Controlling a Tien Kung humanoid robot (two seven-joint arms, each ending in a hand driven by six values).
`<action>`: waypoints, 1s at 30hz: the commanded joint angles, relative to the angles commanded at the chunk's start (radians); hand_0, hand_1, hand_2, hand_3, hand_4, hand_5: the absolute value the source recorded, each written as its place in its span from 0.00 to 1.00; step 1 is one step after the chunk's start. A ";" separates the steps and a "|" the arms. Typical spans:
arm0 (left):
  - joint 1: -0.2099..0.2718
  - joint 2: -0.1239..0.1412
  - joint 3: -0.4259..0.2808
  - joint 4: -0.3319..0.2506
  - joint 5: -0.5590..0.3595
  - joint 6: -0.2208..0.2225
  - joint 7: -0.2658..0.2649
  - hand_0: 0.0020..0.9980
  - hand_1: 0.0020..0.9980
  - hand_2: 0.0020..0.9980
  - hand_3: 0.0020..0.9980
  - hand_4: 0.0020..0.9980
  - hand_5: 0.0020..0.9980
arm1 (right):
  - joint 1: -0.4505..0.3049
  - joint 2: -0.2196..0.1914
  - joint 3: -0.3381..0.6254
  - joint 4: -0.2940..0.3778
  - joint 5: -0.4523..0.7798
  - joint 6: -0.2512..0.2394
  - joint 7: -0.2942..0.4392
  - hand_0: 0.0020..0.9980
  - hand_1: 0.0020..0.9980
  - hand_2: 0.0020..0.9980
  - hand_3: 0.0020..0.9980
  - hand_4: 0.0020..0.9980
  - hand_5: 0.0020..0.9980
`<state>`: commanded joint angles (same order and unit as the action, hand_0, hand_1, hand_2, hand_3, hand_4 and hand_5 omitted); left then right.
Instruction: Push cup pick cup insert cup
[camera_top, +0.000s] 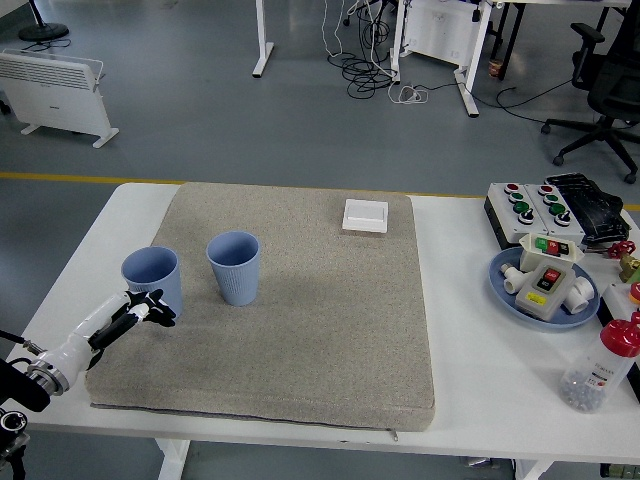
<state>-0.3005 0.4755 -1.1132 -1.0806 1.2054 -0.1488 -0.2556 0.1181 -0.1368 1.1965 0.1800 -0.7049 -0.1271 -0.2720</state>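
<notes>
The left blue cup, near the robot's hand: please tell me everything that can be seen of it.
The left blue cup is pale blue with a matte, faintly ribbed wall and no handle. It stands upright with its mouth open, and nothing can be seen inside. It sits at the left edge of the grey mat, apart from the second blue cup to its right. The left hand is at its lower near side, seemingly touching it.

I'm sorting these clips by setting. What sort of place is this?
Probably a robotics lab or workshop: a white table with a push-button control box, height-adjustable desks with loose cables on a grey floor, and an office chair.
</notes>
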 joint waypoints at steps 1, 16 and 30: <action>-0.001 0.000 0.000 0.000 0.000 0.000 0.000 0.74 0.57 0.51 0.48 0.58 1.00 | 0.000 0.000 0.000 0.000 0.000 0.000 0.000 0.72 0.65 0.64 0.57 0.12 0.47; -0.127 -0.004 0.088 0.130 -0.039 -0.001 -0.023 0.75 0.58 0.51 0.48 0.57 1.00 | 0.001 0.001 -0.005 0.000 0.003 0.000 0.000 0.72 0.65 0.64 0.57 0.12 0.47; -0.207 -0.029 0.161 0.235 -0.082 -0.007 -0.039 0.76 0.58 0.51 0.47 0.56 1.00 | -0.001 0.002 -0.009 0.000 0.000 0.000 -0.001 0.72 0.65 0.64 0.57 0.12 0.47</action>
<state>-0.5074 0.4462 -0.9523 -0.8456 1.1233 -0.1559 -0.2942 0.1167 -0.1351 1.1878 0.1800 -0.7050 -0.1269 -0.2729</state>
